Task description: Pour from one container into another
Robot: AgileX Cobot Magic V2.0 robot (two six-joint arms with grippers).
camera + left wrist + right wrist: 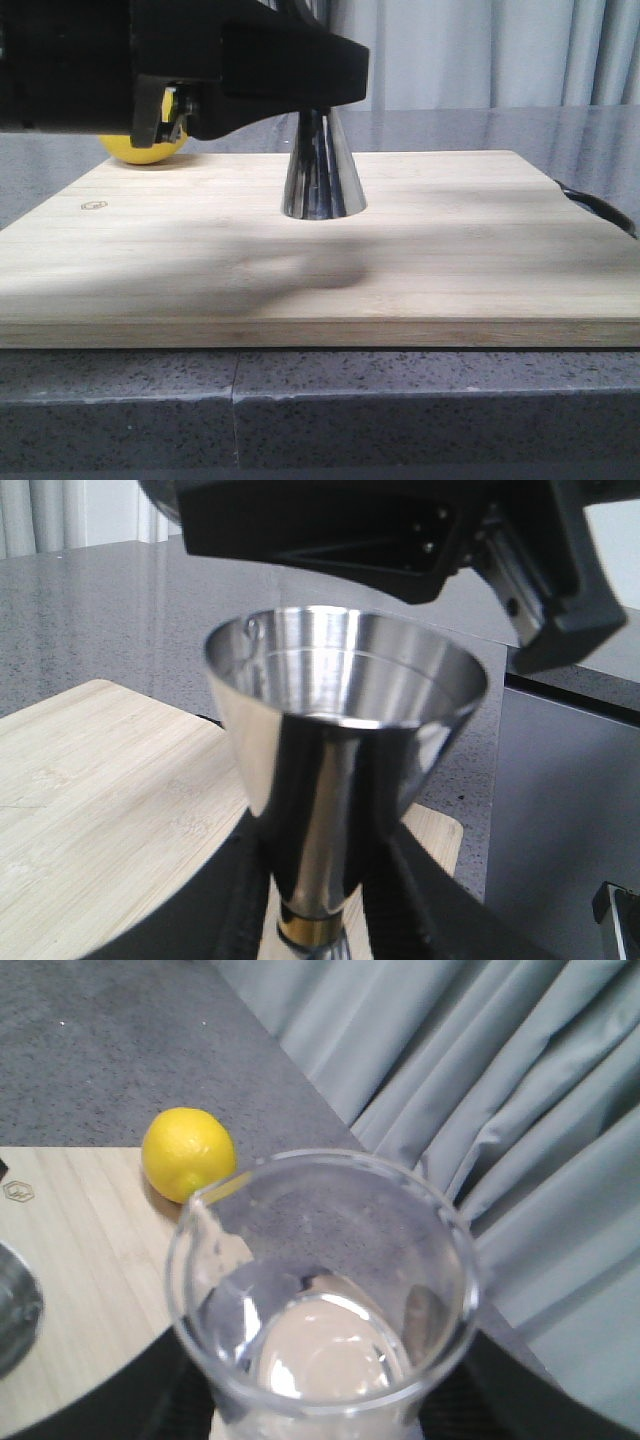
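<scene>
The steel jigger [322,175] is held upright above the wooden board [450,260]. Black gripper parts [250,70] hide its waist and top in the front view. In the left wrist view my left gripper [322,865] is shut on the jigger [340,690] just above its gold band, a finger [245,900] on each side. The right arm's black body [400,535] hangs just over its open mouth. My right gripper [320,1400] is shut on the clear glass beaker [320,1260], seen from above its rim. Whether it holds liquid is unclear.
A yellow lemon [145,148] [188,1153] lies at the board's far left corner. Dark stone counter [400,400] surrounds the board. A black handle [600,208] sits at the board's right edge. Grey curtains [500,1110] hang behind.
</scene>
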